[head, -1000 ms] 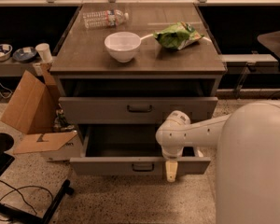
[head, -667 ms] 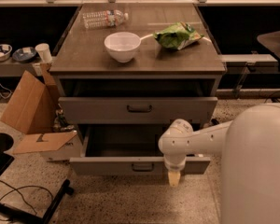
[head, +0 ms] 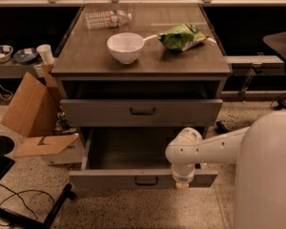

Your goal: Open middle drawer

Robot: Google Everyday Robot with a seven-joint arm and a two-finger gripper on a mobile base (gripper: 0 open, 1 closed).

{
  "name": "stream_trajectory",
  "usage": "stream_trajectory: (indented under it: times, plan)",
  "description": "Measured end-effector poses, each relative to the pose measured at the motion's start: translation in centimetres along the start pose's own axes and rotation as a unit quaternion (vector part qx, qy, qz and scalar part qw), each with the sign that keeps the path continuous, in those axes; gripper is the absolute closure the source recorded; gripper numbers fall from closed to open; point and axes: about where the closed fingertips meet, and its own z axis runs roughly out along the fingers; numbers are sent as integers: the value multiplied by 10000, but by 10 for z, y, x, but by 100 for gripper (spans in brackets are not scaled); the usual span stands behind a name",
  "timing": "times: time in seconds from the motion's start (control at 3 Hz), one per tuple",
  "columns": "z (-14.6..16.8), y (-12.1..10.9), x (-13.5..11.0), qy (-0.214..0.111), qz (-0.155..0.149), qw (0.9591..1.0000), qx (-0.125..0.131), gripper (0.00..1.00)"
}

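The middle drawer (head: 109, 178) is pulled far out of the grey cabinet, and its plain grey inside shows. Its small dark handle (head: 146, 180) sits at the centre of the flat front. Above it the taller-fronted top drawer (head: 95, 112) stands slightly out. The lowest drawer is hidden below the open one. My white arm reaches in from the right. My gripper (head: 182, 184) points down over the right part of the middle drawer's front, right of the handle. Only its tip shows under the round wrist.
On the cabinet top (head: 86, 61) stand a white bowl (head: 126, 46), a green bag (head: 182, 36) and a lying plastic bottle (head: 107, 19). An open cardboard box (head: 33, 113) sits on the floor at the left. A dark chair base (head: 19, 209) is at the front left.
My arm and gripper have shifted a little outward from the cabinet and down. The drawer itself has come out a little further.
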Motion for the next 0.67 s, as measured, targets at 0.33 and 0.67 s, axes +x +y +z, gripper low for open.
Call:
stream_trajectory:
  times: [0.33, 0.67]
  plan:
    - [-10, 0, 1, 0, 0, 10000, 0, 100]
    - [-13, 0, 1, 0, 0, 10000, 0, 100]
